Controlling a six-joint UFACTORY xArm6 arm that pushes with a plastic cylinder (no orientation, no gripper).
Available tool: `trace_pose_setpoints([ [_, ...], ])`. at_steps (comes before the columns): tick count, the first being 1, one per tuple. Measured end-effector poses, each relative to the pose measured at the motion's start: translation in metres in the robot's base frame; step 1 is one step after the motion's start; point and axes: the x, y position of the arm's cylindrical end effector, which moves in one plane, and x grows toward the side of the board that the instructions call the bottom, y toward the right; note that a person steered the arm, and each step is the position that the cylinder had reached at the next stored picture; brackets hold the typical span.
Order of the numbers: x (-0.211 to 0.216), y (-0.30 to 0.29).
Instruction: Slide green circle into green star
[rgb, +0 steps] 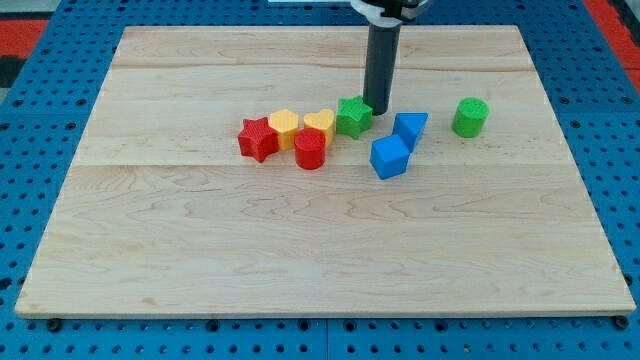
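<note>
The green circle (469, 117) is a short green cylinder standing alone at the view's right of the wooden board (320, 250). The green star (353, 117) sits near the board's middle, at the right end of a cluster of blocks. My tip (380, 110) is at the lower end of the dark rod, right beside the green star's upper right edge, seemingly touching it. The green circle lies well to the right of the tip, with a blue block between them.
Left of the green star sit a yellow heart (320, 124), a yellow hexagon (285, 128), a red cylinder (310, 148) and a red star (258, 138). A blue triangular block (410, 129) and a blue cube (389, 157) lie right of the star.
</note>
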Motion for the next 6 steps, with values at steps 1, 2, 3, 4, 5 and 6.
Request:
trace_pose_setpoints([
  [1, -0.028, 0.051],
  [2, -0.041, 0.123],
  [3, 0.0, 0.164],
  [4, 0.022, 0.143],
  [5, 0.01, 0.095],
  [6, 0.009, 0.041],
])
